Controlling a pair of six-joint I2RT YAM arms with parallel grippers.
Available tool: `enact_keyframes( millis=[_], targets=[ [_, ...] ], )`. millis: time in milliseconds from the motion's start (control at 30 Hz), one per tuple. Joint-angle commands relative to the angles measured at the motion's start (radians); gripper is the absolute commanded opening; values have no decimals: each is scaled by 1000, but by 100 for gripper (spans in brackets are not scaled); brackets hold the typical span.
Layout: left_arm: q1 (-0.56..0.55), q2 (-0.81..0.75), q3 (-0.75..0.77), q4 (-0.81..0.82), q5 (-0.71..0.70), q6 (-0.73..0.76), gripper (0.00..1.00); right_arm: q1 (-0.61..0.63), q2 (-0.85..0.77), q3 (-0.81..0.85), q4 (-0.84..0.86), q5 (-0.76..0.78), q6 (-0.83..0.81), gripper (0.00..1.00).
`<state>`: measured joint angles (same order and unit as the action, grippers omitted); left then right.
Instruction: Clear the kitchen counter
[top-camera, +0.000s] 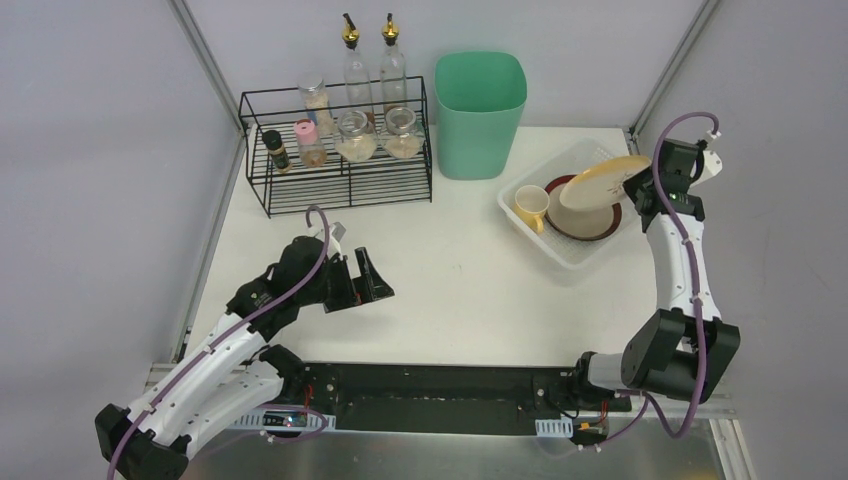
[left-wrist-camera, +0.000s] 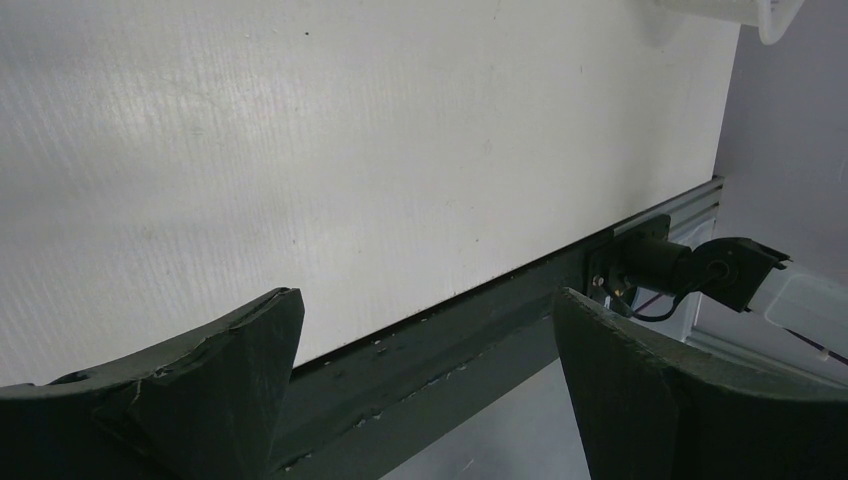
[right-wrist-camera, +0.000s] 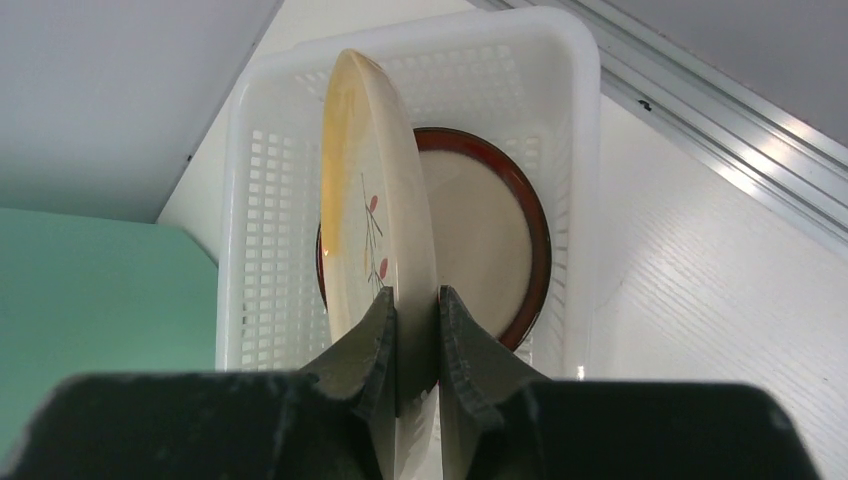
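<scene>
My left gripper (left-wrist-camera: 428, 305) is wide open and holds nothing. It hangs over the kitchen counter (top-camera: 470, 290), well to the left of the white basket (top-camera: 575, 255). The counter is flat and hard, and the basket sits on it. My right gripper (right-wrist-camera: 415, 300) squeezes the rim of the cream plate (right-wrist-camera: 365, 170). The plate is held tilted over the basket, above the brown dish (right-wrist-camera: 480, 230). I cannot tell if they touch. I think the plate is stiff, slippery and easy to break. The rim is the best place to hold it.
</scene>
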<state>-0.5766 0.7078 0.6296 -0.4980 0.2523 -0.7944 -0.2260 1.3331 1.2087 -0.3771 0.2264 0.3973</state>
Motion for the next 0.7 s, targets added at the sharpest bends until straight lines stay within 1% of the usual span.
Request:
enact_keyframes(
  millis=[0, 333, 667],
  targets=[
    [-5, -16, 7, 24, 9, 20, 99, -8, -32, -13, 268, -36, 75, 0],
    [-5, -33, -10, 24, 8, 14, 99, -9, 5, -129, 445, -66, 136, 0],
    [-5, -29, -14, 26, 2, 9, 99, -8, 24, -222, 560, -92, 149, 0]
  ],
)
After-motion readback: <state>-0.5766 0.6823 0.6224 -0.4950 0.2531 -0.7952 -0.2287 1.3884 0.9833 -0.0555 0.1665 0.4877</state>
